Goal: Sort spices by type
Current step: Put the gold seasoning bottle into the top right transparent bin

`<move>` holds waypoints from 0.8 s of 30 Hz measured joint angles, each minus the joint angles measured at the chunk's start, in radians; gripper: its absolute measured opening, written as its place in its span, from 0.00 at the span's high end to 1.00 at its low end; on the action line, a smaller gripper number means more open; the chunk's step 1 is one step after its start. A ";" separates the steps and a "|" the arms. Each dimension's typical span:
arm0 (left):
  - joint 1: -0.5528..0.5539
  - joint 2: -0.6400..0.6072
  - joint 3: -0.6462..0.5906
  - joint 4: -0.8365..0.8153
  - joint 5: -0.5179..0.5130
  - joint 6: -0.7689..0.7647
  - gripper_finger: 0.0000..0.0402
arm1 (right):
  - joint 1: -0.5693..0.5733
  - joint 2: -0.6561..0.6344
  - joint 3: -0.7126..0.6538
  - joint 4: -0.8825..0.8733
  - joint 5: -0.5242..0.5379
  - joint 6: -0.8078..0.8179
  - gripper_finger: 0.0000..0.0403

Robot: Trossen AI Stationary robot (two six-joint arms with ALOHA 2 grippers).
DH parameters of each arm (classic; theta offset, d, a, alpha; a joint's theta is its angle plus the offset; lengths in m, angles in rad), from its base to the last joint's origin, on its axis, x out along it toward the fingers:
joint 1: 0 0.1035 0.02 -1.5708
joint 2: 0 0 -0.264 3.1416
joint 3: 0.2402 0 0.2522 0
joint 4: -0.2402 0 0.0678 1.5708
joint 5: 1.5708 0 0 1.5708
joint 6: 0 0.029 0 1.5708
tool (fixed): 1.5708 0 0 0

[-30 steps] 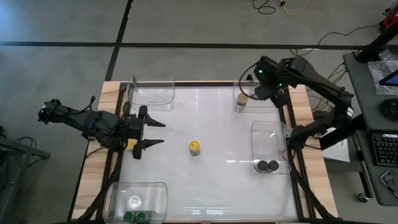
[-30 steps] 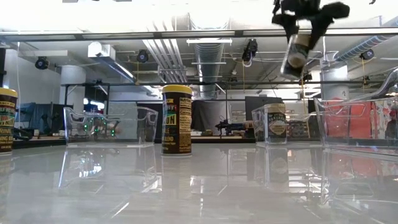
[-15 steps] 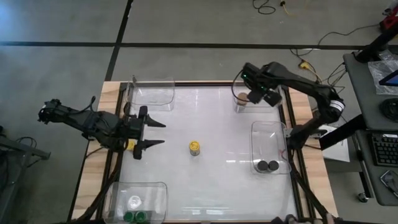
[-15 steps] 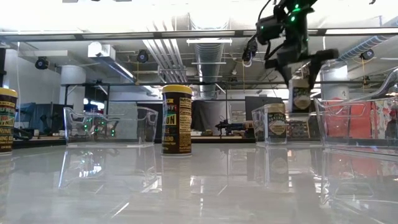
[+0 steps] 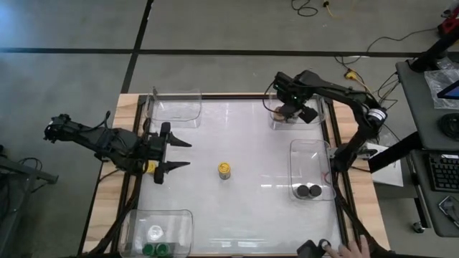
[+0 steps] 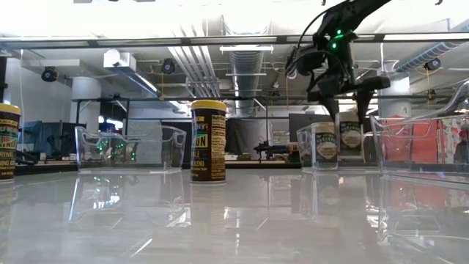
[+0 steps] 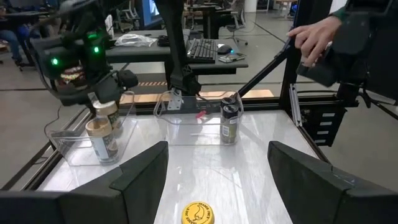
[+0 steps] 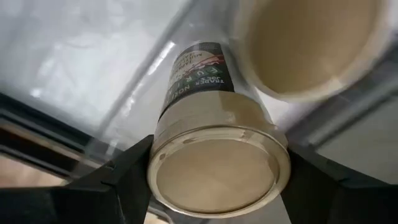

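Right tool (image 8: pixel 217 186): we see its dark fingers pinching a tan-lidded jar (image 8: pixel 214 155), a round clear cylinder with a printed label, lowered into the clear tray (image 5: pixel 281 123) at the counter's far right corner.
Second tan jar (image 7: pixel 102 138): upright in that tray, just beside the held one.
Yellow-lidded jar (image 5: pixel 224 170): alone mid-counter (image 5: pixel 244 208), well apart from that tray.
Black-lidded jars (image 5: pixel 309 191): in the glossy rectangular tray (image 5: pixel 294 154) nearer than the tan-jar tray.
Left tool (image 5: pixel 177 153): spread, empty, left of the yellow jar.
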 joint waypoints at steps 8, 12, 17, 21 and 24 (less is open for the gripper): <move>0.000 0.000 0.000 -0.003 0.000 0.002 0.35 | 0.000 0.025 -0.057 0.023 -0.013 0.013 0.33; 0.000 -0.001 0.000 -0.008 0.000 0.008 0.35 | 0.000 0.011 -0.066 0.050 -0.054 0.057 0.30; 0.000 -0.003 0.000 -0.008 0.000 0.014 0.35 | 0.002 0.007 -0.067 0.069 -0.063 0.080 0.21; 0.000 -0.003 0.000 -0.008 0.000 0.014 0.35 | 0.002 -0.001 -0.067 0.073 -0.064 0.126 0.21; 0.000 -0.003 0.000 -0.008 0.000 0.012 0.35 | 0.003 -0.027 -0.065 0.072 -0.064 0.130 0.22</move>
